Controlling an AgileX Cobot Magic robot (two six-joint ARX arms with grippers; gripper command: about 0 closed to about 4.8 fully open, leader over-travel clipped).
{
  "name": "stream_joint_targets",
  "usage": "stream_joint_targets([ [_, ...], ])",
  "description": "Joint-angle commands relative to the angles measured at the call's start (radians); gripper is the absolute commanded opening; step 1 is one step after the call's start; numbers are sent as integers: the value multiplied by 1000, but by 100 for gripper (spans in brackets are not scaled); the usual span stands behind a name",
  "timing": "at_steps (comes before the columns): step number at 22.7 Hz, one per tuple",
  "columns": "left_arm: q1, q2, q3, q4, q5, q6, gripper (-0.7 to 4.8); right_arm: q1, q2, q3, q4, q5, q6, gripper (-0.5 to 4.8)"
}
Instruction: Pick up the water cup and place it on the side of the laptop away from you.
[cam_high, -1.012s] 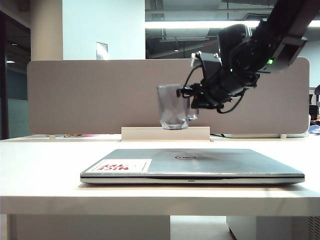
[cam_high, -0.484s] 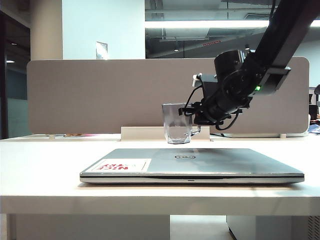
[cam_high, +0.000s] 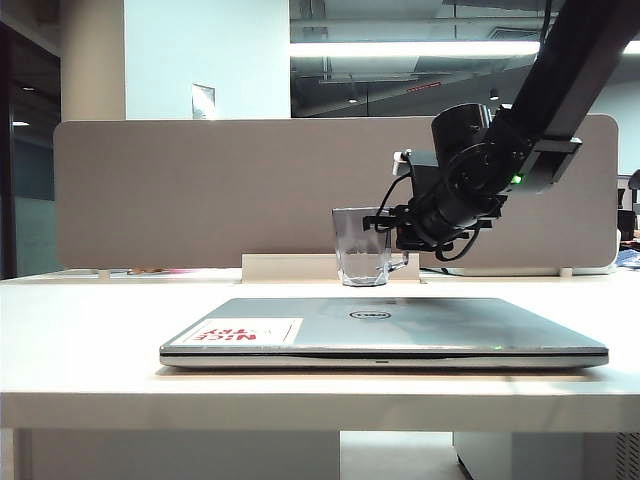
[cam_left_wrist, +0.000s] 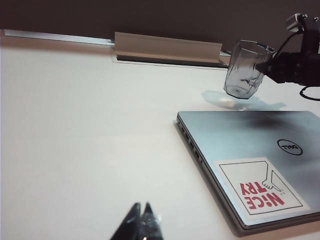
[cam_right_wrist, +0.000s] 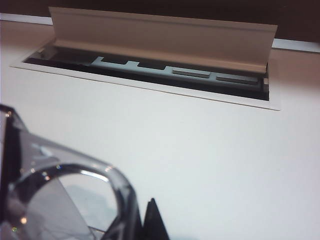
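Exterior view
Right gripper (cam_high: 402, 232): comes in from 2 o'clock on a black arm, jaws pinched tight on the handle of the water cup (cam_high: 360, 246).
Water cup: upright, over the table (cam_high: 80, 330) strip behind the laptop; whether its base touches the table cannot be told from here.
Laptop (cam_high: 400, 325): lid shut, flat on the table at 6 o'clock from the cup, white sticker (cam_high: 243, 331) at its 9 o'clock end.
Divider panel (cam_high: 200, 190): grey, upright, behind cup and arm.

Left wrist view
Left gripper (cam_left_wrist: 141, 220): low over bare table, tips drawn together to a point, nothing between them.
Water cup (cam_left_wrist: 245, 70): at 1 o'clock from the tips, slightly tilted, just off the table with its shadow beneath, beyond the laptop's (cam_left_wrist: 260, 160) far edge.
Cable hatch (cam_left_wrist: 167, 50): flap raised, at 9 o'clock from the cup.

Right wrist view
Right gripper (cam_right_wrist: 152, 220): one dark fingertip shows, pressed beside the clear handle.
Water cup (cam_right_wrist: 70, 200): fills the 7 o'clock corner.
Cable hatch (cam_right_wrist: 160, 45): open, at 12 o'clock.
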Motion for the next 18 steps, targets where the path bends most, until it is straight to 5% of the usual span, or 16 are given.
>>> stream_joint_targets([
  [1,-2,1,3,-11,1,1,-6,1,-29,6,16,-7,4,-2],
  [18,-2,1,3,-31,0,1,-6,-13,69,143,58,-66,-59,-2],
])
